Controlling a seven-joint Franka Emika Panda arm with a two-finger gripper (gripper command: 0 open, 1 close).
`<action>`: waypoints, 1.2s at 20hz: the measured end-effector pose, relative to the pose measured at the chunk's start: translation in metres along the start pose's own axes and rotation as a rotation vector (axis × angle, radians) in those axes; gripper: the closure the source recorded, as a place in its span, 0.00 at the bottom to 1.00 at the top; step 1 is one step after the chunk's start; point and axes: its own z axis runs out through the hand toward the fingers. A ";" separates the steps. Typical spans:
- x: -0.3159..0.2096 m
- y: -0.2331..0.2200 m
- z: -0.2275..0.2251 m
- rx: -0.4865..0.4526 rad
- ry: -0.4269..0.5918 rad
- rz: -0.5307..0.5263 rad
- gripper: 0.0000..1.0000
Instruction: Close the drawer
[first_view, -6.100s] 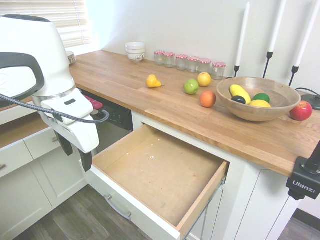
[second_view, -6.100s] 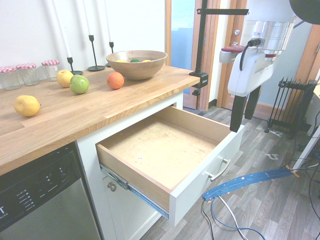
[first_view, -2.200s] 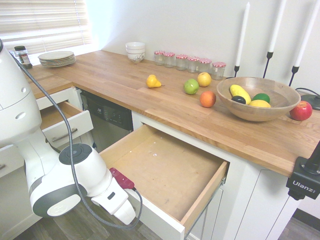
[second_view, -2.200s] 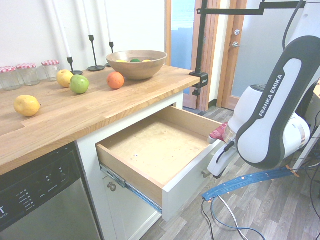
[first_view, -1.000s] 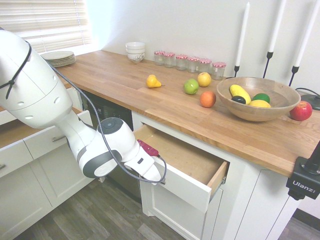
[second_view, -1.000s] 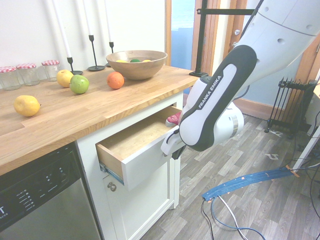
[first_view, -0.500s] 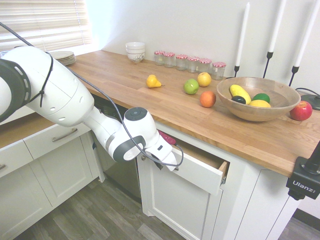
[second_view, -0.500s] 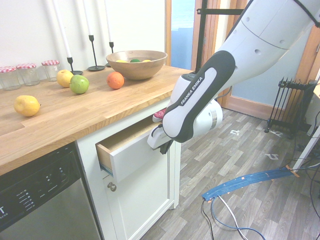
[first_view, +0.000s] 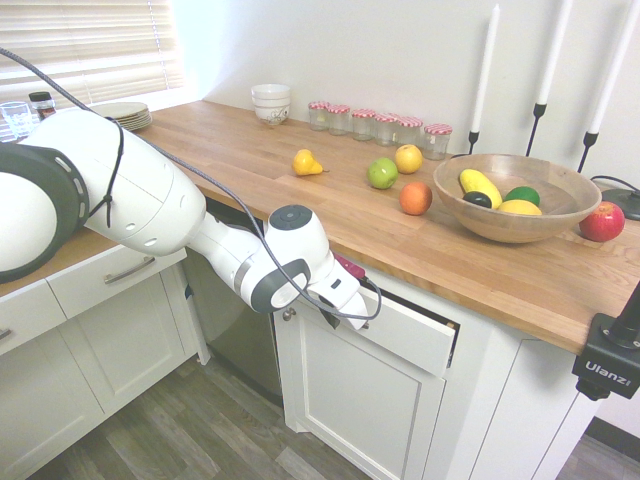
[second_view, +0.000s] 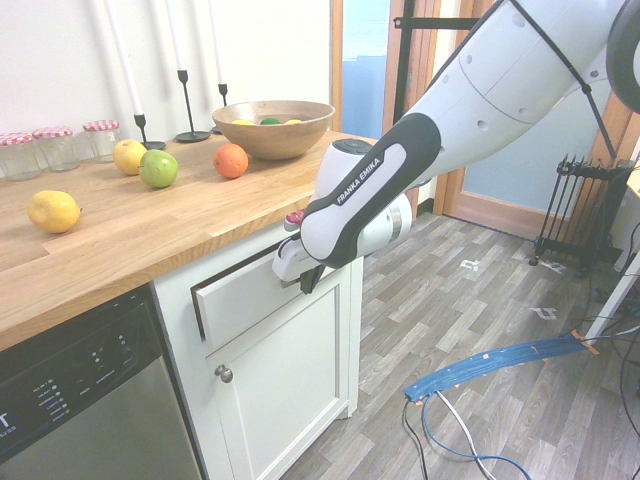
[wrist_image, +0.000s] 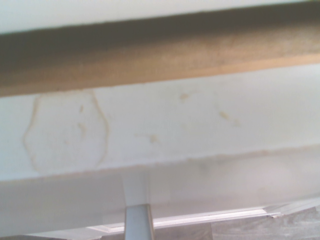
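White robot arm reaches in from nine o'clock, its gripper (first_view: 335, 318) pressed against the front of the drawer (first_view: 415, 340) with fingers fully closed, holding nothing. The drawer sits under the wooden counter (first_view: 300, 210), nearly shut, a thin dark gap remaining. At two o'clock, a wooden fruit bowl (first_view: 515, 195).

White drawer (first_view: 415, 340) front under a warm brown wood countertop (first_view: 300, 200) (faint yellowish stains show on the white), red-checked jar lids (first_view: 437, 129), grey plank floor (second_view: 480, 330)
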 end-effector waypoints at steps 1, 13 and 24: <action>0.000 0.000 0.001 -0.002 0.000 0.000 1.00; -0.002 -0.003 0.002 0.000 0.005 -0.007 1.00; 0.006 -0.018 -0.010 0.042 0.037 -0.010 1.00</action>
